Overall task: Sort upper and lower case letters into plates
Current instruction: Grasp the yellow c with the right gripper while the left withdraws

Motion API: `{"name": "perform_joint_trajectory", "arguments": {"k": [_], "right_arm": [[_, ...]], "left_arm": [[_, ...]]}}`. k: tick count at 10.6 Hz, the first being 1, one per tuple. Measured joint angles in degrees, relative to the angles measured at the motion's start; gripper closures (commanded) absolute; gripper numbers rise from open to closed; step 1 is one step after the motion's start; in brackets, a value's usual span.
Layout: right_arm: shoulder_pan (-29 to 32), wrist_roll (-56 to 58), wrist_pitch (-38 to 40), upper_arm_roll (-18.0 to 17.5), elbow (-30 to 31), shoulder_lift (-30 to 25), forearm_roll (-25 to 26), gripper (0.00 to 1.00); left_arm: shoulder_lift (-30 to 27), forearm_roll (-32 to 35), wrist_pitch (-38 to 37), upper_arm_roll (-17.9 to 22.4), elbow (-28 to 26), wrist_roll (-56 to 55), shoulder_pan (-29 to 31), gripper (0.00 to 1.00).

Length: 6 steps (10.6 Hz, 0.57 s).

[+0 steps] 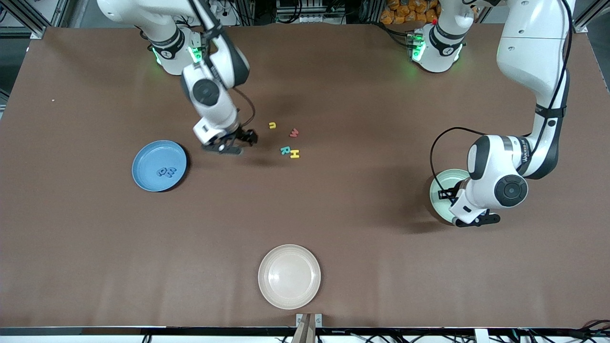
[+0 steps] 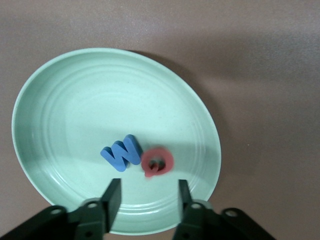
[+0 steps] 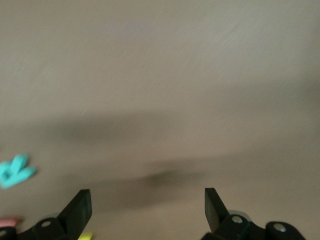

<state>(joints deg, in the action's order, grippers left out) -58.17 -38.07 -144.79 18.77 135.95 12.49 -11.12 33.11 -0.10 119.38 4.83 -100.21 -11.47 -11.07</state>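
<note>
Overhead, the left end effector (image 2: pixel 147 192) hangs parted, empty, above the mint plate (image 2: pixel 60 100); the right end effector (image 3: pixel 147 205) gapes wide over bare table.

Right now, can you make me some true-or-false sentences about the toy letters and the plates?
1. The pale mint green plate holds a blue W and a coral red letter. True.
2. The cream-beige round plate has letters in it. False: it holds none.
3. Four letters lie on the brown table, including a yellow H. True.
4. The left gripper is gripping the blue W. False: its jaws are apart above the plate.
5. The right gripper is over the matte blue plate. False: it is over bare table beside the loose letters.
</note>
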Motion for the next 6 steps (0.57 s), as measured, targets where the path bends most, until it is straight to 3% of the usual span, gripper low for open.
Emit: {"name": "perform_joint_trajectory", "arguments": {"k": [3, 6], "right_arm": [[-9.90, -8.61, -8.03, -0.14, 2.44, -0.29, -0.06, 0.07], [-11.43, -9.14, -14.17, -0.02, 5.06, 1.76, -0.06, 0.07]], "left_arm": [[-2.20, 0.00, 0.45, 0.02, 1.88, 3.34, 0.03, 0.00], [-9.73, 0.01, -6.07, 0.02, 4.49, 3.44, 0.04, 0.00]]}}
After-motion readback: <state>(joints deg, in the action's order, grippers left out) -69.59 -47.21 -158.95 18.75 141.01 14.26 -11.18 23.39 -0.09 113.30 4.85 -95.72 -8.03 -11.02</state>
